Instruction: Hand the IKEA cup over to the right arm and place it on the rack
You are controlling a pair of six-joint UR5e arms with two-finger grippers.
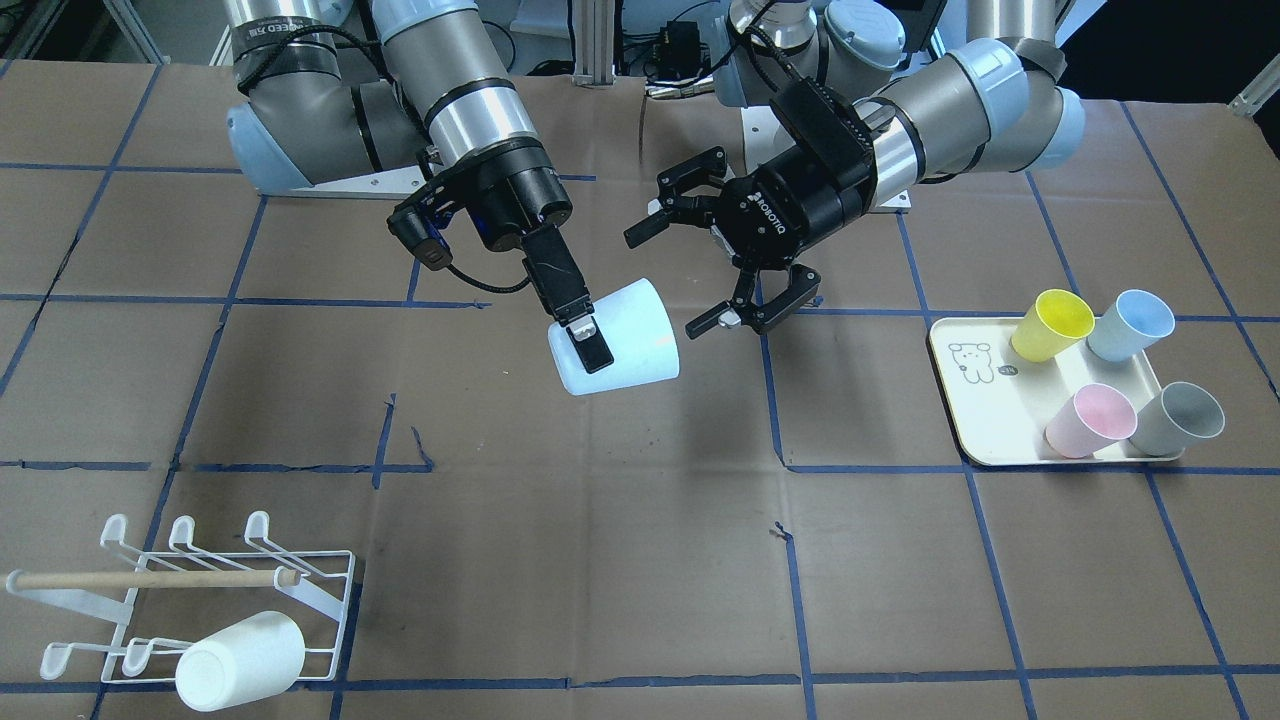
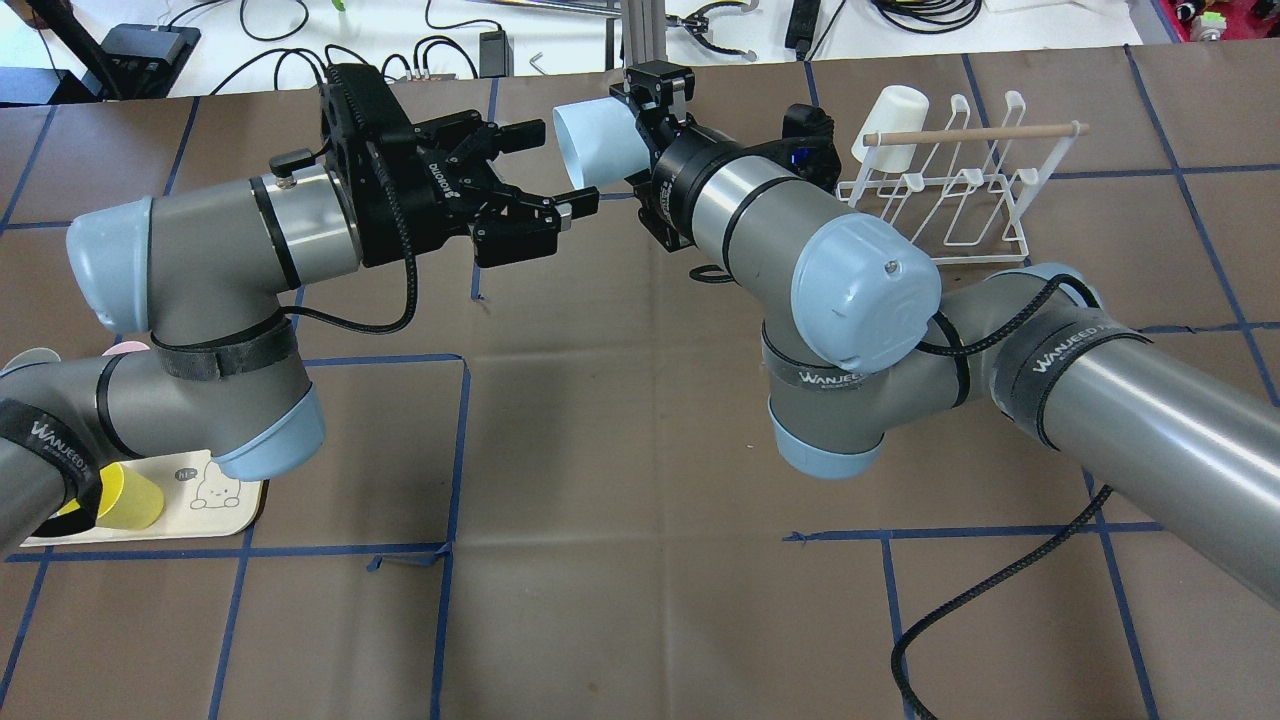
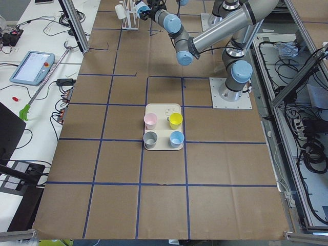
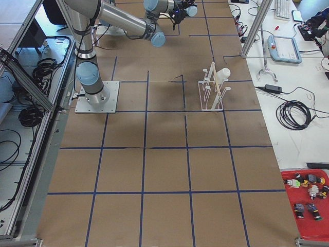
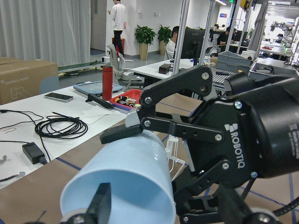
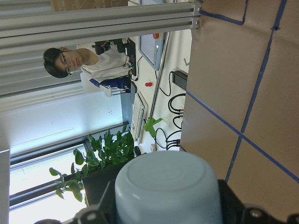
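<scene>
Finds the right arm (image 2: 745,215) and left arm (image 2: 210,225) meeting above the paper-covered table (image 2: 620,600), well clear of its surface. Notes the white wire rack (image 2: 975,132) at 3 o'clock from the meeting point in the overhead view, with one white cup (image 2: 893,120) hung at its 9 o'clock end. Places the cream tray (image 1: 975,400) on the opposite side, at about 8 o'clock.

Records the IKEA cup (image 1: 635,340) held aloft, side-on, long axis running 9 to 3 o'clock, mouth toward 9, base toward the right wrist. Describes it as pale blue, smooth, tapered, handleless and empty.

Reports the right gripper (image 1: 592,350) clamped across the cup's body near the base. Reports the left gripper (image 1: 665,283) spread wide, holding nothing, fingertips flanking the cup's mouth; cannot tell contact from a narrow gap.

Judges the right arm nearer the rack, the carry toward 3 o'clock, and a wrist turn needed to bring the mouth down over a prong.
</scene>
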